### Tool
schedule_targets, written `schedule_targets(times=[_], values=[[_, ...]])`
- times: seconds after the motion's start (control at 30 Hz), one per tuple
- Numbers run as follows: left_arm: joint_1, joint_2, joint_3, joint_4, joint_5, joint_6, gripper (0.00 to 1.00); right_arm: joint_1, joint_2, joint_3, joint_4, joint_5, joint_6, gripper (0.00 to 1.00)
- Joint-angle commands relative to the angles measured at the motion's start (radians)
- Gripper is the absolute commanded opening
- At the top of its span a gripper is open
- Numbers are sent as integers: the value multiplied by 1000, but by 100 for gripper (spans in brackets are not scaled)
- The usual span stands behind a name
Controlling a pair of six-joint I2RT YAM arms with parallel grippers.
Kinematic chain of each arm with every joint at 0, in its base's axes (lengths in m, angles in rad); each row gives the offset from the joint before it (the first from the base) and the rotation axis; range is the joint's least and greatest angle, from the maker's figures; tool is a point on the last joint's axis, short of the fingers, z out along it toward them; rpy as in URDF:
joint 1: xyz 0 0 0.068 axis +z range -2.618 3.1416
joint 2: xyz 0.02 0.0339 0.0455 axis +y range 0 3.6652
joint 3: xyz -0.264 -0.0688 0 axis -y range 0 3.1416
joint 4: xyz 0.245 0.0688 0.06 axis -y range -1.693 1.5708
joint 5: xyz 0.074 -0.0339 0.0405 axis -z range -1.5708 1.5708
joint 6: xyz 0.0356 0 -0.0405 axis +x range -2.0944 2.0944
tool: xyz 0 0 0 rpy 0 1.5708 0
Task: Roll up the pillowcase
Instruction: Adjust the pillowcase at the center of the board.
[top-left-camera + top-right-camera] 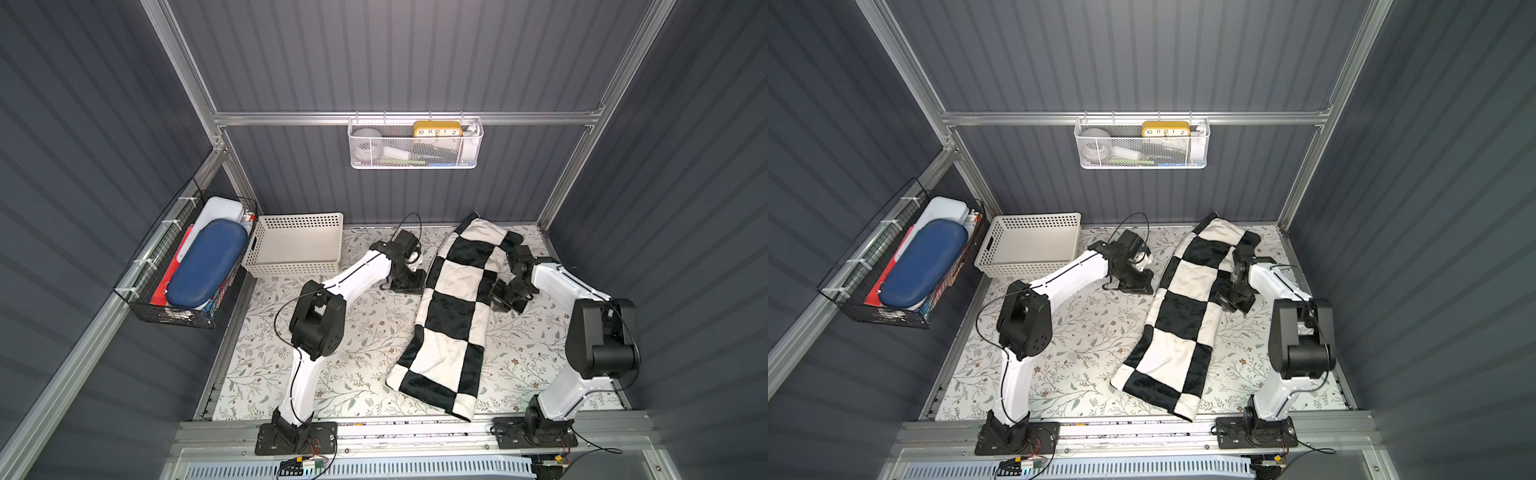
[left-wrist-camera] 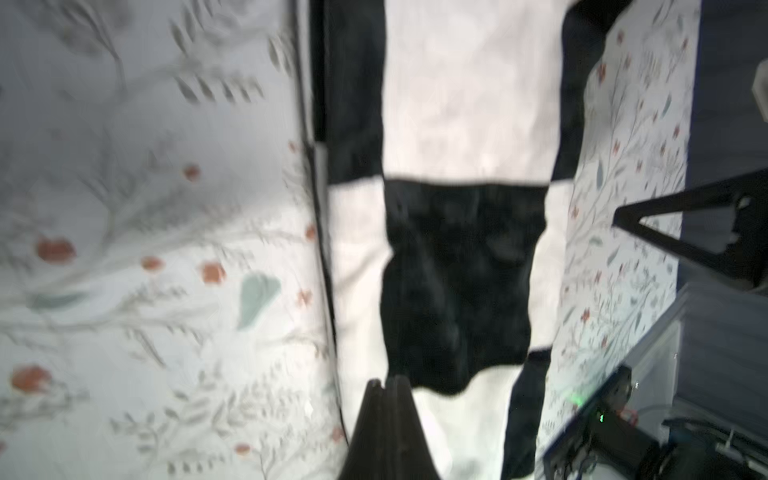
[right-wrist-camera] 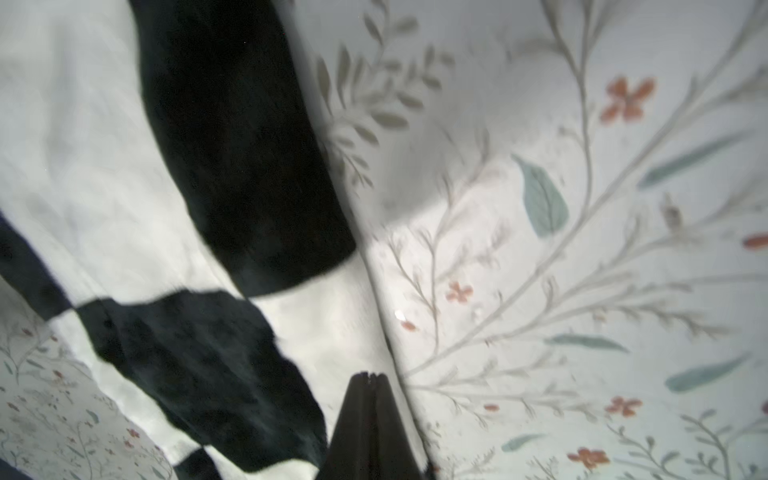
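**Grippers.** Nearest the lens in the left wrist view, the left gripper has its jaws pressed together with nothing between them. Its tips are over a cream square at the pillowcase edge. Whether they touch the cloth cannot be told. The right gripper is likewise closed and empty, with its tips at the cloth's border where it meets the mat.

**Pillowcase.** In both top views it lies right of centre as a long, narrow strip. It runs from the back wall at upper centre-right down to the front rail at lower centre, slanting slightly leftward. It appears folded lengthwise, a few squares wide. The far end is a little bunched against the wall and the near end is flat. The grippers flank the strip's upper half, one just beside each long edge. The basket stands apart at centre-left, empty.

**Progress.**
- Judged early: the strip looks ready for rolling.
- No coil shows at either end.
- The whole roll is still to be made, probably starting from one short end.
- Neither gripper holds the cloth at present.
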Motion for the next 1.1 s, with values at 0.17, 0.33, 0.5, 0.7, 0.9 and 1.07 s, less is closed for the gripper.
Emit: schedule_targets(times=[0.17,0.33,0.5,0.7,0.9,1.07], values=[[-26,-28,-178,14,-5,48,0,-42,416,651,-80,119,35,0],[-26,-53,-343,65,64,47,0,-43,712,1053,-209,110,57,0],[-25,7,-318,73,107,38,0,-18,920,1273,-274,40,66,0],[-10,101,-150,23,100,32,0,3,956,1260,-170,-61,81,0],[29,106,-99,15,124,34,0,26,1009,1371,-99,-255,103,0],[38,48,-143,40,117,22,0,65,1001,1366,-14,-338,96,10]])
